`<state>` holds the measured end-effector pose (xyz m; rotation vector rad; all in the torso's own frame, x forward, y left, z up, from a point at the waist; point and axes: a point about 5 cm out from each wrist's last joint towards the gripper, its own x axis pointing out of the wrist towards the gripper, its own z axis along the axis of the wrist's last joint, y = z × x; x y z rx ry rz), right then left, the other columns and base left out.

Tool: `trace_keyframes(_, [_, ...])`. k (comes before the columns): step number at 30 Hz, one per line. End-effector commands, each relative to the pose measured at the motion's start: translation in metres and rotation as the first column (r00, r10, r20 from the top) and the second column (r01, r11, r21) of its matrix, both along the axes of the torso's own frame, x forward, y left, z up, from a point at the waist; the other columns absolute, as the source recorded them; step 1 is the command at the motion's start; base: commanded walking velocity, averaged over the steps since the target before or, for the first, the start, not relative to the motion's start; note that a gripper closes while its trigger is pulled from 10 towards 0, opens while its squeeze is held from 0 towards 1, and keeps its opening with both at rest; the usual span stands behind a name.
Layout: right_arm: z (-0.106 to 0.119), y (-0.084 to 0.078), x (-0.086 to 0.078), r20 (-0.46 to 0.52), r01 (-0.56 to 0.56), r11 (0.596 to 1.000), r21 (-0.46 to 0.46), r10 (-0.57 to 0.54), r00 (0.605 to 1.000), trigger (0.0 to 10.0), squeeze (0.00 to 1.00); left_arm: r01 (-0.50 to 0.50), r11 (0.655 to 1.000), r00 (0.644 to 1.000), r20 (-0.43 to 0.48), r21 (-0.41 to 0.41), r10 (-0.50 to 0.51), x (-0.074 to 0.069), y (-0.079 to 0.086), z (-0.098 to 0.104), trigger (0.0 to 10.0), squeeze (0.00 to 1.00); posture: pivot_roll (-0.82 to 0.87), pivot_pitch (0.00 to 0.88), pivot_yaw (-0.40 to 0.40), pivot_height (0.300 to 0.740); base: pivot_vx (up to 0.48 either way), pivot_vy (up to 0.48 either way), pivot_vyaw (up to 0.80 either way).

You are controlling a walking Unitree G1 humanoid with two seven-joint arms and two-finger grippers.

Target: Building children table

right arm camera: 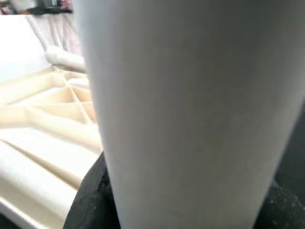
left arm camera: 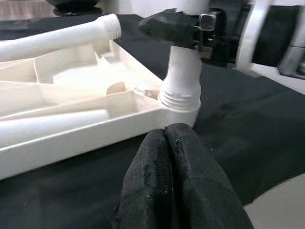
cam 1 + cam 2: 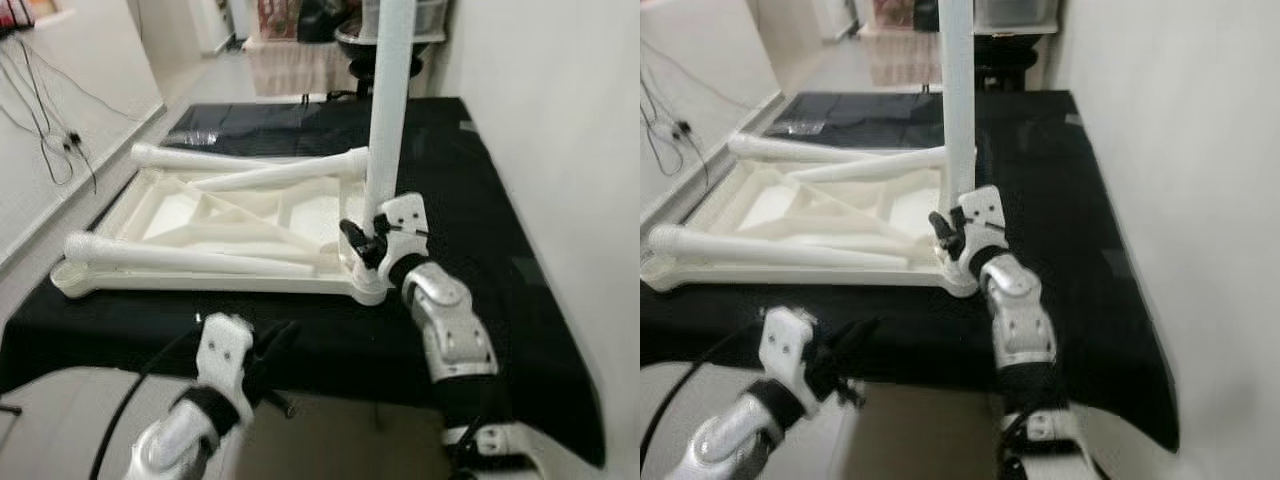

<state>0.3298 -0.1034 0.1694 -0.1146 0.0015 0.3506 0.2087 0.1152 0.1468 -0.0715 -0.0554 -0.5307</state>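
— Tabletop, where does it lie?
— Upside down on the black cloth, ribbed underside facing up, white plastic. It sits toward the left half of the cloth.

— And the legs?
— One white leg stands upright in the near right corner socket. Three loose legs lie flat across the underside, one along the near edge and two crossing at the far side.

— Which gripper is working?
— The right gripper is clamped around the upright leg just above the socket, black fingers on either side of it.

— The other one?
— The left gripper hovers at the near edge of the cloth, left of the right arm, fingers pressed together on nothing, pointing toward that same corner.
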Motion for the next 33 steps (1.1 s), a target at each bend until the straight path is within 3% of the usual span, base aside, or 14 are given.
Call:
trace_keyframes(1, [-0.035, -0.005, -0.009, -0.162, 0.036, 0.998, -0.052, -0.044, 0.986, 0.0, 0.0, 0.001, 1.0, 1.0, -0.016, 0.003, -0.001, -0.001, 0.0, -0.003, 10.0, 0.0, -0.03, 0.114, 0.008, 0.74, 0.0, 0.0, 0.0])
trace_keyframes(6, [-0.035, -0.002, -0.009, -0.137, 0.046, 0.997, -0.063, -0.055, 0.989, 0.0, 0.0, -0.003, 1.0, 1.0, -0.017, 0.0, 0.003, -0.001, 0.0, -0.003, 10.0, 0.0, -0.05, 0.115, 0.022, 0.74, 0.0, 0.0, 0.0])
trace_keyframes(7, [-0.032, 0.0, -0.009, -0.126, 0.044, 0.996, -0.078, -0.054, 0.991, 4.3, 0.0, -0.007, 1.0, 1.0, -0.018, -0.001, 0.007, -0.001, 0.001, -0.004, 10.0, 0.0, -0.05, 0.108, 0.022, 0.74, 0.0, 0.0, 0.0])
trace_keyframes(8, [-0.032, 0.004, -0.009, -0.13, -0.014, 0.995, -0.098, 0.001, 0.992, 10.0, 0.25, -0.007, 1.0, 1.0, -0.02, -0.003, 0.007, -0.001, 0.001, -0.005, 10.0, 0.0, -0.06, 0.1, 0.024, 0.74, 0.0, 0.0, 0.0])
trace_keyframes(10, [-0.032, 0.006, -0.01, -0.141, -0.046, 0.993, -0.113, 0.03, 0.99, 10.0, 0.25, -0.006, 1.0, 1.0, -0.021, -0.005, 0.006, 0.0, 0.001, -0.005, 10.0, 0.0, -0.06, 0.1, 0.024, 0.74, 0.0, 0.0, 0.0])
trace_keyframes(11, [-0.027, 0.01, -0.008, -0.141, -0.103, 0.992, -0.076, 0.092, 0.986, 10.0, 1.0, -0.001, 1.0, 1.0, -0.023, -0.006, 0.001, 0.0, 0.001, -0.005, 10.0, 0.0, -0.06, 0.094, 0.026, 0.74, 0.0, 0.0, 0.0])
trace_keyframes(16, [0.01, 0.025, 0.003, -0.016, -0.468, 0.882, 0.059, 0.47, 0.883, 10.0, 1.0, 0.01, 1.0, 1.0, -0.025, -0.016, -0.011, 0.004, -0.001, -0.005, 10.0, 0.0, -0.07, 0.091, 0.036, 0.74, 0.0, 0.0, 0.0])
trace_keyframes(18, [0.017, 0.027, 0.006, -0.036, -0.662, 0.749, 0.029, 0.662, 0.748, 10.0, 0.0, 0.012, 1.0, 1.0, -0.024, -0.017, -0.012, 0.005, -0.001, -0.005, 10.0, 0.0, -0.07, 0.091, 0.043, 0.74, 0.0, 0.0, 0.0])
trace_keyframes(21, [0.019, 0.027, 0.008, -0.049, -0.712, 0.702, 0.017, 0.712, 0.701, 10.0, 0.0, 0.012, 1.0, 1.0, -0.024, -0.018, -0.012, 0.005, -0.001, -0.005, 10.0, 0.0, -0.06, 0.093, 0.045, 0.74, 0.0, 0.0, 0.0])
trace_keyframes(23, [0.024, 0.027, 0.017, -0.069, -0.79, 0.612, 0.023, 0.79, 0.61, 10.0, 0.0, 0.013, 1.0, 1.0, -0.026, -0.02, -0.014, 0.005, -0.001, -0.005, 10.0, 0.0, -0.06, 0.093, 0.047, 0.74, 0.0, 0.0, 0.0])
trace_keyframes(29, [0.023, 0.032, 0.029, -0.088, -0.809, 0.583, 0.08, 0.812, 0.576, 10.0, 0.0, 0.012, 0.999, 0.999, -0.03, -0.03, -0.013, 0.006, -0.001, -0.005, 10.0, 0.0, -0.05, 0.086, 0.051, 0.74, 0.0, 0.0, 0.0])
trace_keyframes(30, [0.023, 0.033, 0.03, -0.094, -0.817, 0.57, 0.087, 0.821, 0.562, 5.3, 0.0, 0.012, 0.999, 0.999, -0.03, -0.031, -0.013, 0.007, 0.0, -0.005, 10.0, 0.0, -0.04, 0.086, 0.051, 0.74, 0.0, 0.0, 0.0])
trace_keyframes(32, [0.022, 0.033, 0.03, -0.098, -0.822, 0.564, 0.084, 0.825, 0.556, 5.3, 0.0, 0.012, 0.999, 0.999, -0.03, -0.031, -0.013, 0.007, 0.0, -0.005, 10.0, 0.0, -0.04, 0.086, 0.051, 0.74, 0.0, 0.0, 0.0])
trace_keyframes(33, [0.023, 0.032, 0.031, -0.103, -0.829, 0.552, 0.093, 0.833, 0.543, 0.0, 0.0, 0.014, 0.999, 0.999, -0.031, -0.033, -0.015, 0.007, 0.0, -0.005, 10.0, 0.0, -0.04, 0.088, 0.054, 0.74, 0.0, 0.0, 0.0])
